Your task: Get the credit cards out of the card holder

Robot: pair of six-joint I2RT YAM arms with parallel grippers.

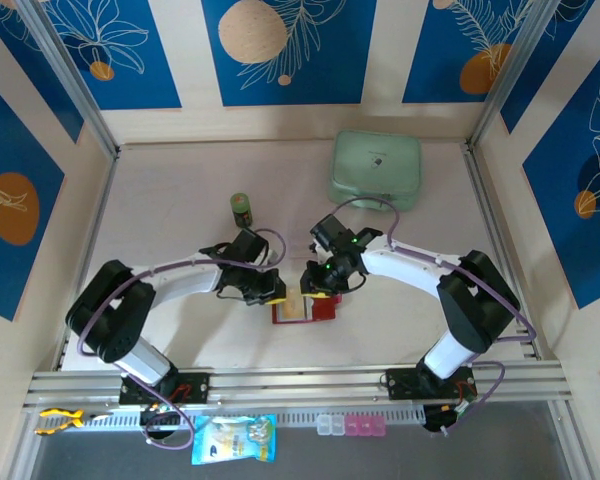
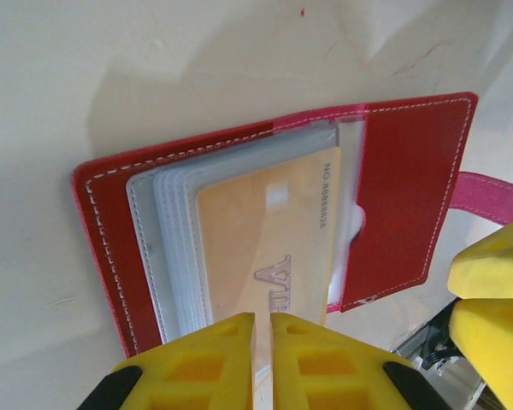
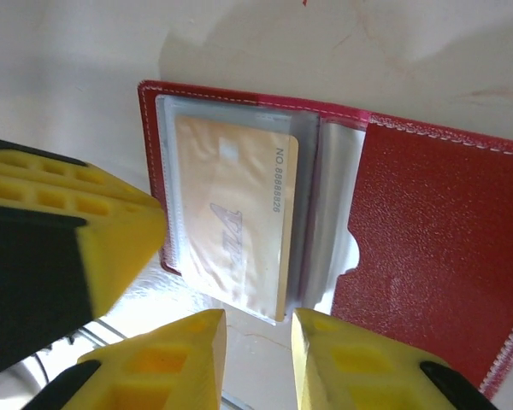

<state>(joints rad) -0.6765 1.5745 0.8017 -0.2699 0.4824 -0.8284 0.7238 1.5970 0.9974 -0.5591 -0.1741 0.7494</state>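
Grip unconfirmed: left gripper (image 2: 262,329) near-clenched at tan-orange rectangular card (image 2: 265,231), right gripper (image 3: 258,325) released; red folding wallet (image 2: 406,188) to be pinned, card drawn straight.

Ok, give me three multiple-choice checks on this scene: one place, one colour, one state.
1. Where on the table is the mint-green zip case?
A) at the far edge, right of centre
B) between the arm bases
C) at the near left corner

2. What colour is the thin rectangular card in the clear sleeves?
A) blue
B) tan-orange
C) black

3. The small red folding card holder is:
A) snapped shut
B) standing on edge
C) lying open

Answers: 1 A, the top view shows it at the back; 2 B, both wrist views show that colour; 3 C, both flaps are spread apart.
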